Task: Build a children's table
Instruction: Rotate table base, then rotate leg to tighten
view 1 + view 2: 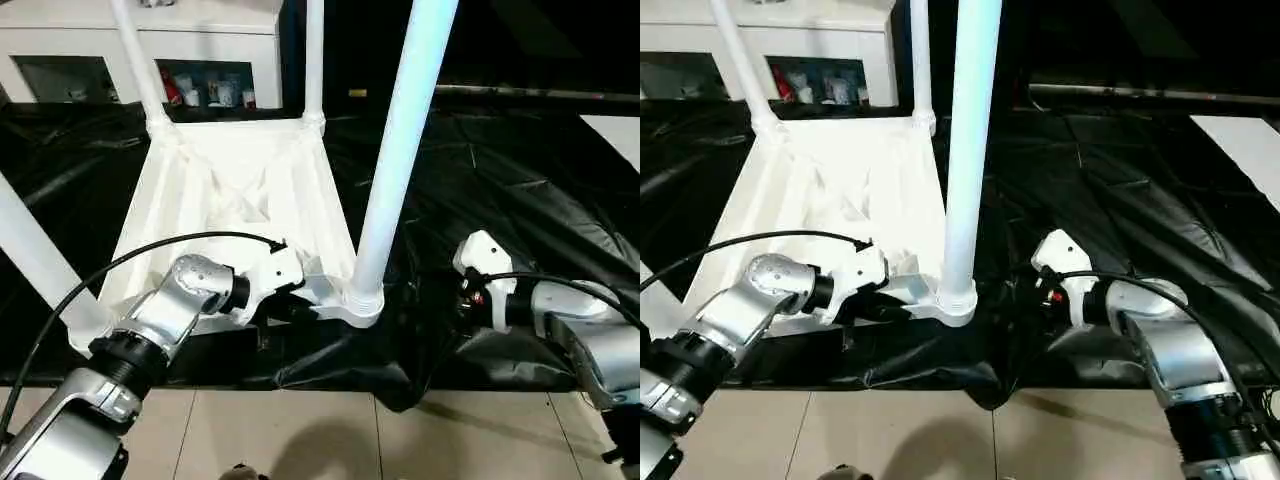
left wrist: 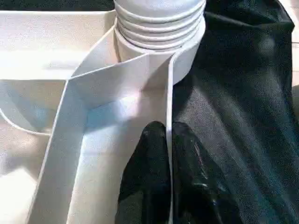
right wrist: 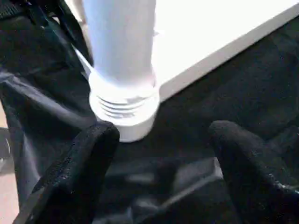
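Both end effectors beside tabletop

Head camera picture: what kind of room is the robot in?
Probably an indoor workroom or lab: a black sheet covers a tiled floor, a white cabinet with glass doors stands behind, and the upturned tabletop lies on the sheet.

The left claw is pinched tight, its silver forearm angled inward with the wrist bent. The right claw hangs wide apart, its arm reaching in low from the right.
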